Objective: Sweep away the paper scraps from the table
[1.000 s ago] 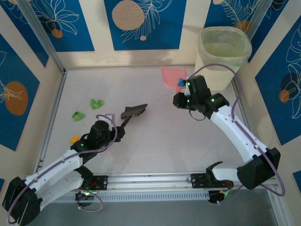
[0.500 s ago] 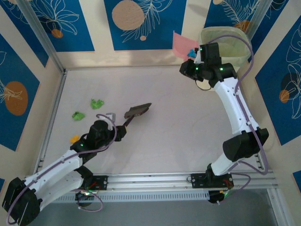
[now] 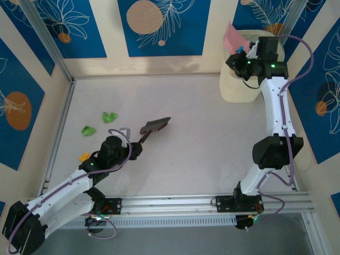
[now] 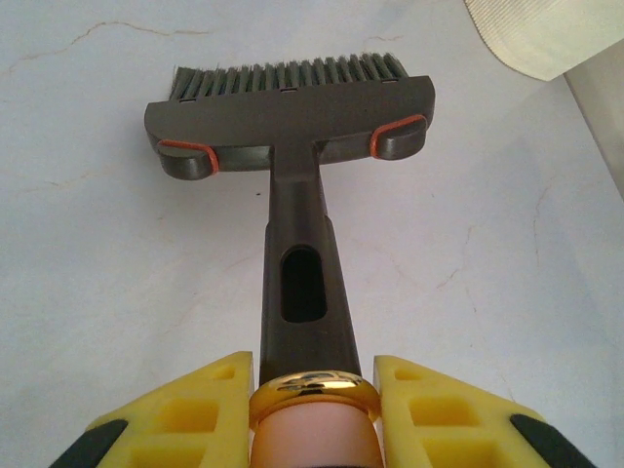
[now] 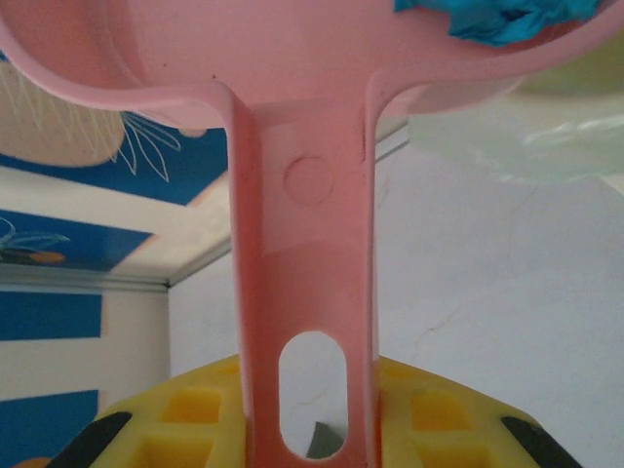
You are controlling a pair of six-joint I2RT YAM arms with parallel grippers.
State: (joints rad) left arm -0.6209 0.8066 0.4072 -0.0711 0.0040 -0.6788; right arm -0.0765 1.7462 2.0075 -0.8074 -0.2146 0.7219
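Note:
Two green paper scraps (image 3: pixel 110 117) (image 3: pixel 88 129) and an orange one (image 3: pixel 84 156) lie on the left of the table (image 3: pixel 202 143). Just right of them, my left gripper (image 3: pixel 134 147) (image 4: pixel 312 390) is shut on the handle of the dark brush (image 3: pixel 155 125) (image 4: pixel 292 107), whose bristles are above the table. My right gripper (image 3: pixel 248 54) (image 5: pixel 307 409) is shut on the handle of the pink dustpan (image 3: pixel 232 36) (image 5: pixel 302 195), raised and tilted at the waste bin's left rim. A cyan scrap (image 5: pixel 507 18) (image 3: pixel 240 50) sits in the pan.
The pale translucent waste bin (image 3: pixel 239 87) (image 5: pixel 507 136) stands in the far right corner against the walls. Aluminium rails edge the table on the left and near sides. The right arm reaches up along the right side.
My right arm has lifted the dustpan with the cyan scrap from above the table beside the bin up and right to the bin's rim. The left arm and brush have stayed put.

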